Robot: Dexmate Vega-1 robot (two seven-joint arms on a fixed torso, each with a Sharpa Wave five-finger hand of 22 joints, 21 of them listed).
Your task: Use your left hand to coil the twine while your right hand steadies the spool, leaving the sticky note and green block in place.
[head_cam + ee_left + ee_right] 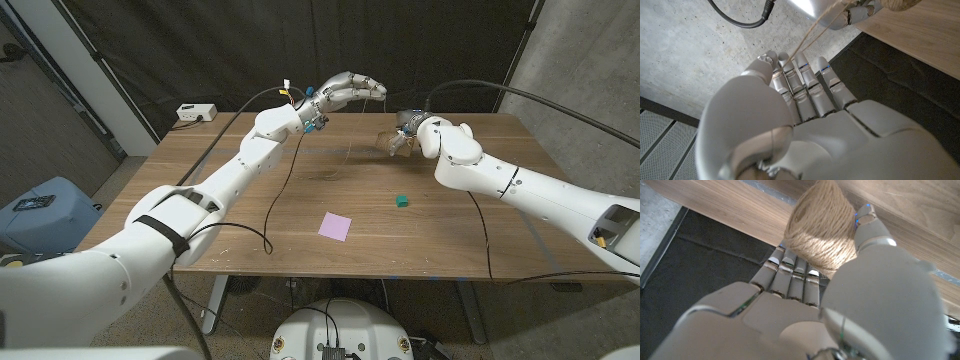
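Observation:
My right hand grips the spool of tan twine near the table's far edge, fingers on one side and thumb on the other. My left hand is raised above the far edge, left of the spool, with its fingers held close together. A strand of twine runs taut from those fingertips, where it is pinched against the thumb, towards the spool. The green block sits mid-table, right of centre. The pink sticky note lies nearer the front edge.
The wooden table carries a white box at its far left corner. Black cables trail from both arms across the tabletop. A dark curtain hangs behind, and a blue bin stands on the floor at the left.

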